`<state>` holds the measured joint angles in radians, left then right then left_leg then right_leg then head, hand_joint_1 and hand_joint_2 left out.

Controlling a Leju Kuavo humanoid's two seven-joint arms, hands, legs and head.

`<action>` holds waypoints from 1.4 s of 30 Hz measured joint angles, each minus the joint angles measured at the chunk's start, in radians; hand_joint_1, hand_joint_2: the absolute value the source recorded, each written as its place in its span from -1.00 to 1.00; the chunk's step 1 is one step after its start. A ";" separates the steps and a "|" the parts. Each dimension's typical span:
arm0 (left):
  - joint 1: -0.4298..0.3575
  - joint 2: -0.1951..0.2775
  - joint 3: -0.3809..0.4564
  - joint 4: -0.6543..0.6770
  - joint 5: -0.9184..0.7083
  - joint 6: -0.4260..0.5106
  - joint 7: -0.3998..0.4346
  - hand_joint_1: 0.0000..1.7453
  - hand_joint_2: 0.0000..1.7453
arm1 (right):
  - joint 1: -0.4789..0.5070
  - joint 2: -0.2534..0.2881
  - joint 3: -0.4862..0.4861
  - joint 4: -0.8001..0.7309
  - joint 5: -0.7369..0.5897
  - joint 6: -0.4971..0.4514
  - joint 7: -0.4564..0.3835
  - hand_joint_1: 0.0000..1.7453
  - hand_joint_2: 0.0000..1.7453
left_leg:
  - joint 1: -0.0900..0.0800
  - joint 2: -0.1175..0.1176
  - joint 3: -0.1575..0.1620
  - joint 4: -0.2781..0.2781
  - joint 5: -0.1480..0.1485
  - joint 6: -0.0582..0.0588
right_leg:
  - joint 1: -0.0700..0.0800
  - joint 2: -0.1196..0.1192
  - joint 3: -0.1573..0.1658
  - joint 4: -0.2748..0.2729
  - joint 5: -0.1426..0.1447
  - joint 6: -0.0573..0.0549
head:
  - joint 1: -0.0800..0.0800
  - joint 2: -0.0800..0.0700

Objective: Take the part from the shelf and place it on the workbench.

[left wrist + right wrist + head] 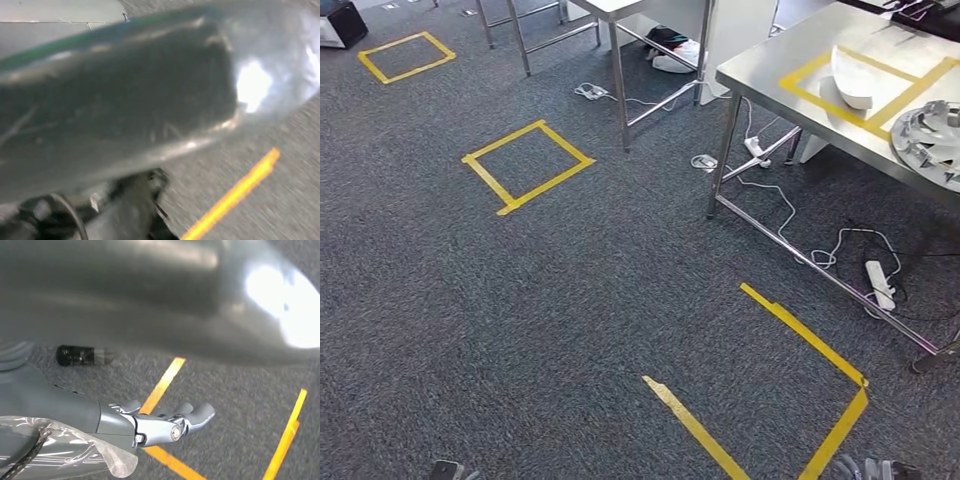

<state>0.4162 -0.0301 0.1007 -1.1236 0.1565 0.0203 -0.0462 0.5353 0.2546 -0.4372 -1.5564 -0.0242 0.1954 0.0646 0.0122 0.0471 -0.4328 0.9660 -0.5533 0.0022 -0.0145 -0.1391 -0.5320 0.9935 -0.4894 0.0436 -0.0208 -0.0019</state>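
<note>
Right hand point(166, 422): grey moulded shell with paler fingers stretched out nearly straight and slightly apart. Nothing lies between them, so it is released. A crinkled clear plastic film point(75, 450) wraps the arm just behind the wrist.

Left hand point(132, 212): a dark, blurred shape low in the left wrist view. Cannot tell whether it is slack, clenched or holding anything.

Floor: dark grey carpet point(569, 300) with a short, speckled pile. Nearest the robot, flat matte yellow tape point(803, 335) marks out a partial square with one side open.

Beyond it a white power strip point(880, 284) lies on the carpet among looping black and white cables, under the edge of the workbench.

Workbench point(765, 62): brushed steel top, smooth and faintly reflective, on thin round steel legs with a low crossbar. A yellow taped rectangle point(803, 88) is marked on the top.

Part point(852, 78): white, smooth and curved like a shallow shell. It rests on the workbench inside the taped rectangle, with its lower edge at the tape line.

Just beside it, at the right edge of the head view, a round silver disc point(927, 140) with ribbed, spoke-like relief lies flat on the same top, outside the rectangle.

Mid-floor: a full taped square point(527, 165), nothing in it.

Farther off: a second taped square point(407, 55), steel table legs point(618, 90), and a black box point(341, 22) in the far corner.
</note>
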 joint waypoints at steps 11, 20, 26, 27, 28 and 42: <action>0.000 0.051 -0.114 -0.013 0.043 0.045 -0.008 -1.00 -1.00 | 0.027 -0.059 0.063 0.012 -0.047 -0.052 -0.008 -1.00 -1.00 | -0.038 -0.120 -0.076 0.012 0.066 0.039 | 0.022 0.200 0.063 0.008 -0.055 -0.045 | 0.005 0.000; -0.003 0.082 -0.162 -0.023 0.044 0.065 -0.016 -1.00 -1.00 | 0.034 -0.076 0.089 0.021 -0.061 -0.063 -0.013 -1.00 -1.00 | -0.018 -0.062 -0.204 0.252 -0.053 -0.011 | 0.014 0.119 0.079 -0.052 -0.043 -0.061 | -0.002 0.000; 0.003 0.095 -0.180 -0.027 0.047 0.071 -0.016 -1.00 -1.00 | 0.032 -0.080 0.098 0.030 -0.065 -0.068 -0.015 -1.00 -1.00 | -0.001 -0.004 -0.098 0.070 0.049 -0.026 | 0.006 0.036 0.094 -0.046 -0.062 -0.033 | -0.002 0.000; 0.003 0.097 -0.182 -0.028 0.048 0.073 -0.016 -1.00 -1.00 | 0.031 -0.081 0.099 0.030 -0.065 -0.069 -0.016 -1.00 -1.00 | -0.004 0.006 -0.082 0.038 0.056 -0.020 | 0.007 0.026 0.097 -0.045 -0.065 -0.025 | -0.001 0.000; 0.004 0.099 -0.186 -0.030 0.049 0.075 -0.016 -1.00 -1.00 | 0.029 -0.083 0.100 0.031 -0.067 -0.071 -0.017 -1.00 -1.00 | -0.008 0.008 -0.081 0.029 0.054 -0.013 | 0.007 0.018 0.102 -0.044 -0.066 -0.019 | 0.000 0.000; 0.003 0.116 -0.225 -0.042 0.073 0.104 -0.014 -1.00 -1.00 | 0.027 -0.105 0.124 0.045 -0.081 -0.091 -0.027 -1.00 -1.00 | -0.025 -0.151 -0.090 0.027 0.068 0.027 | 0.000 0.211 0.013 0.024 -0.032 -0.022 | 0.012 0.000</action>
<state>0.4196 0.0857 -0.1246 -1.1656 0.2291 0.1246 -0.0599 0.5620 0.1493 -0.3130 -1.5115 -0.1052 0.1046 0.0380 -0.0127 -0.1041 -0.5225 0.9929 -0.4857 0.0294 -0.0140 0.0715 -0.5188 1.0180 -0.5216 0.0220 -0.0092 -0.0018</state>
